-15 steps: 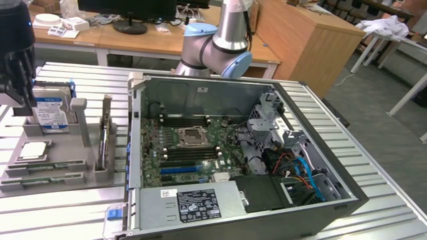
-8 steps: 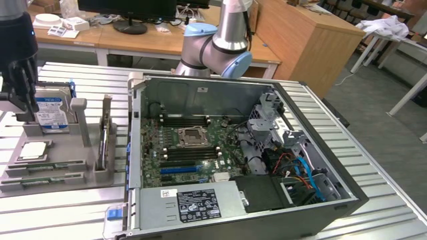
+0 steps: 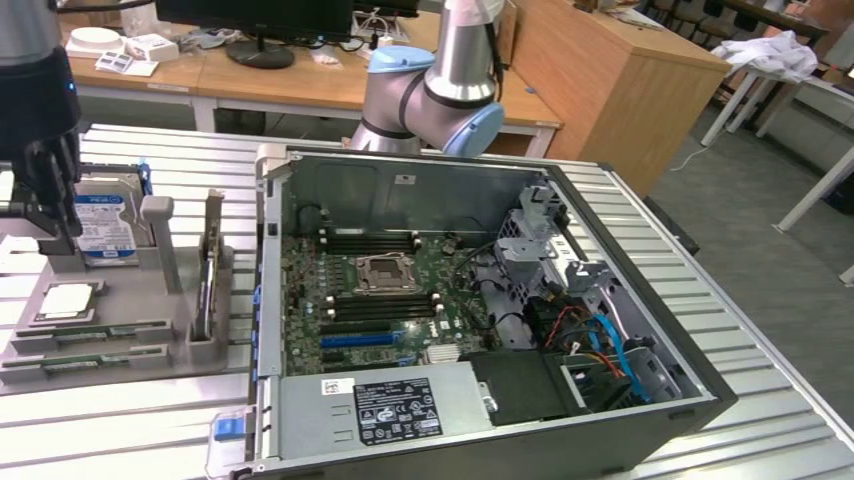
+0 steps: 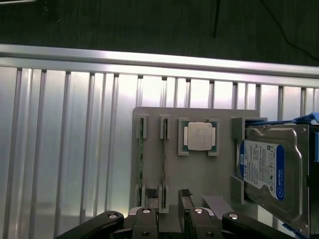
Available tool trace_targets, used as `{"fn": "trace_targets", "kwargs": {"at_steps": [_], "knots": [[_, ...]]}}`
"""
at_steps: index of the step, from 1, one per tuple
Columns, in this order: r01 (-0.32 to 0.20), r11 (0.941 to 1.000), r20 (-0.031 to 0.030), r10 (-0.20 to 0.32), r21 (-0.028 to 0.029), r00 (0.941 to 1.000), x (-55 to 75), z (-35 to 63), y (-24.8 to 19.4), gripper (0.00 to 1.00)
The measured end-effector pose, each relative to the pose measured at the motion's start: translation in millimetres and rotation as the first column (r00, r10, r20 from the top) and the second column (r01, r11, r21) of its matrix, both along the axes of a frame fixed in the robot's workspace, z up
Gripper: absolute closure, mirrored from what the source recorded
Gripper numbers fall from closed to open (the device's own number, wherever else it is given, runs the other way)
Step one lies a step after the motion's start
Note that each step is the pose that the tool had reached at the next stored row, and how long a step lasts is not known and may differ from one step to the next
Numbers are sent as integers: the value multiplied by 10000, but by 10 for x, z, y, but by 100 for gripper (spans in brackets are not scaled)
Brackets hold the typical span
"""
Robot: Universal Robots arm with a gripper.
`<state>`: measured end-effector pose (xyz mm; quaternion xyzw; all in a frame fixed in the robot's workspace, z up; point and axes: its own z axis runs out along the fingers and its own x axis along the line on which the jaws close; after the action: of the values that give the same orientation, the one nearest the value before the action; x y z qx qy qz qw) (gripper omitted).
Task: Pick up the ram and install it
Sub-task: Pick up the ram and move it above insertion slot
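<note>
1. We see the gripper (image 4: 168,192) hanging over a grey parts holder (image 4: 199,174) that lies on the ribbed metal table (image 4: 65,149).
2. Its 2 fingers (image 4: 151,193) stand apart, open, and we see nothing held between them.
3. The ram (image 4: 163,159) stands on edge in a slot of the holder, just beside the processor (image 4: 199,136). The open fingers are still well above it and do not touch it.
4. Another memory stick (image 4: 141,159) stands in the neighbouring slot, parallel to the ram, on the side away from the processor.
5. A hard drive (image 4: 271,169) with a blue label stands on the processor's other side.
6. In the exterior view, the holder lies to the left of the open computer case (image 3: 667,330), with an expansion card (image 3: 210,270) standing on edge in the holder near the case.
7. Inside the case, the motherboard (image 3: 334,290) shows a bare processor socket (image 3: 383,270) flanked by black memory slots (image 3: 374,240).
</note>
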<state>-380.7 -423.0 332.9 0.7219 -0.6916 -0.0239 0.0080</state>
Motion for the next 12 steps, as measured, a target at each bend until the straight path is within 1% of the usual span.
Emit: {"fn": "trace_targets", "kwargs": {"at_steps": [12], "knots": [[20, 10000, 0, -20, 0, 10000, 0, -217, 0, 70]]}}
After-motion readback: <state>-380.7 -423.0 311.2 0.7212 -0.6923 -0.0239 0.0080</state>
